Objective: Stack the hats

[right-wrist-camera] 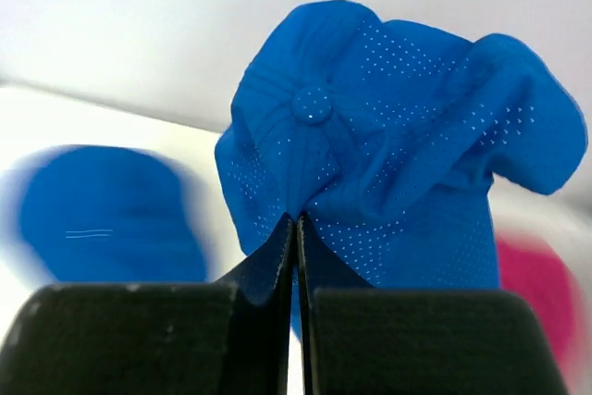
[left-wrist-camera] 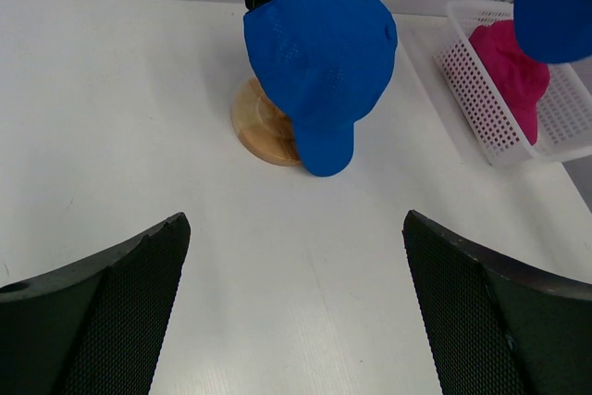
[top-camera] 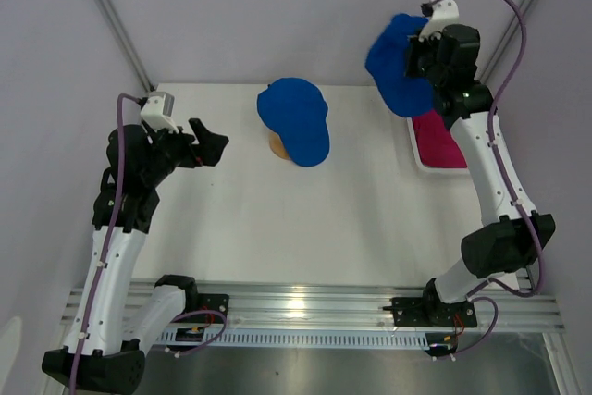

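A royal blue hat sits on the tan wooden stand at the middle back of the table, brim toward the near side. A second blue hat hangs crumpled in the air above the basket, with my right gripper shut on a pinch of its fabric. A magenta-pink hat lies in the white mesh basket. My left gripper is open and holds nothing, above the table to the left of the stand.
The basket stands at the table's right edge, right of the stand. Metal frame posts rise at the back corners. White walls close in the table behind and on both sides.
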